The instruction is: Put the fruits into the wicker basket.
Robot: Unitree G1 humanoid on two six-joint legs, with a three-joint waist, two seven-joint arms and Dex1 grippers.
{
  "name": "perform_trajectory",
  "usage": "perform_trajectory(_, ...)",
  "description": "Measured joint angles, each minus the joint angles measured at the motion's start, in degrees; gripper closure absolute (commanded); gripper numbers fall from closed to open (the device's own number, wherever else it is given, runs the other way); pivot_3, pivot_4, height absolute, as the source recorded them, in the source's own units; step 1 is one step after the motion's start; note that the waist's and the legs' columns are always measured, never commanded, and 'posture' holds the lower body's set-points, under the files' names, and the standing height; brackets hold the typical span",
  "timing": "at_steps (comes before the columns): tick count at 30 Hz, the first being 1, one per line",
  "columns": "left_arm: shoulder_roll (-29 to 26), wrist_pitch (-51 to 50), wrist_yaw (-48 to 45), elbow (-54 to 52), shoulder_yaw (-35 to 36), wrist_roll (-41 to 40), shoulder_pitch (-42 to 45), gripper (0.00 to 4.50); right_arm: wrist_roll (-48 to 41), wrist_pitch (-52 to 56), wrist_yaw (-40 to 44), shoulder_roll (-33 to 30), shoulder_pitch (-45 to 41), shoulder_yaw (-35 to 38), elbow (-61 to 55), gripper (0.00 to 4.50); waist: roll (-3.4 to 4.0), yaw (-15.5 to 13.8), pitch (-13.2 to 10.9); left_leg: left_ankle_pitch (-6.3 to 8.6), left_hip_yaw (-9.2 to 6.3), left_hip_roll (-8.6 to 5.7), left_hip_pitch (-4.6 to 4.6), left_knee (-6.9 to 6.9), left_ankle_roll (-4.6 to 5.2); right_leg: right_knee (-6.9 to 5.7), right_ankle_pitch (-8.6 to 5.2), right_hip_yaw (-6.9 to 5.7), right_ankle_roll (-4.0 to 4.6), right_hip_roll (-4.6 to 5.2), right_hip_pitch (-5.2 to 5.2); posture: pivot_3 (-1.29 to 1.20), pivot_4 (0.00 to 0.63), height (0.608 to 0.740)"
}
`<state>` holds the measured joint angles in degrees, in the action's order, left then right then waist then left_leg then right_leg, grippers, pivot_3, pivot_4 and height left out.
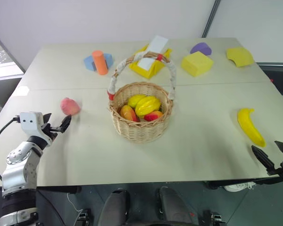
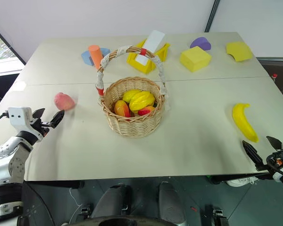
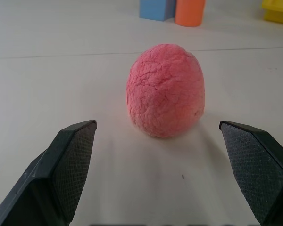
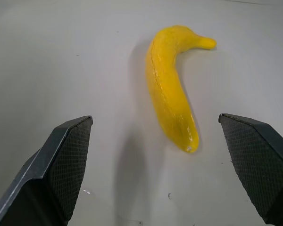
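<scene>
Matt, crackle-skinned peach (image 3: 165, 90); glossy smooth plastic banana (image 4: 172, 89); rough woven wicker basket (image 1: 140, 123); cross-hatched pincer pads (image 3: 80, 162).

No text, label, brand, number or sign can be read in any view.
</scene>
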<state>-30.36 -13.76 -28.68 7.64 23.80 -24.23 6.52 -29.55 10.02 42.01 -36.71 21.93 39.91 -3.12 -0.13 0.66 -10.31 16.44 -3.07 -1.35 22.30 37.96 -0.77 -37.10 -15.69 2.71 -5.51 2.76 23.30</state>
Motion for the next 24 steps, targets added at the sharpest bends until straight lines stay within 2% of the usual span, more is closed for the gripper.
perform_trajectory(15,0.04,-2.27,-0.14,-0.94,0.06,-2.44,0.09,0.0,-0.16,-0.16,-0.12,-0.01,-3.44,-0.1,-0.69,0.03,0.0,0.05,0.0,0.0,0.01,0.0,-0.01,0.01,0.0,-0.02,0.0,0.0,0.0,-0.01,0.0,0.0,0.15,0.74)
perform_trajectory(24,0.14,-2.41,-0.87,-3.19,0.3,-4.08,0.22,0.0,-5.77,7.72,1.0,-3.51,-7.62,-3.26,-14.31,0.03,-0.03,-0.04,0.02,0.0,-0.01,0.0,-0.01,0.03,0.0,-0.05,0.0,-0.01,-0.01,-0.01,-0.01,0.0,0.15,0.74)
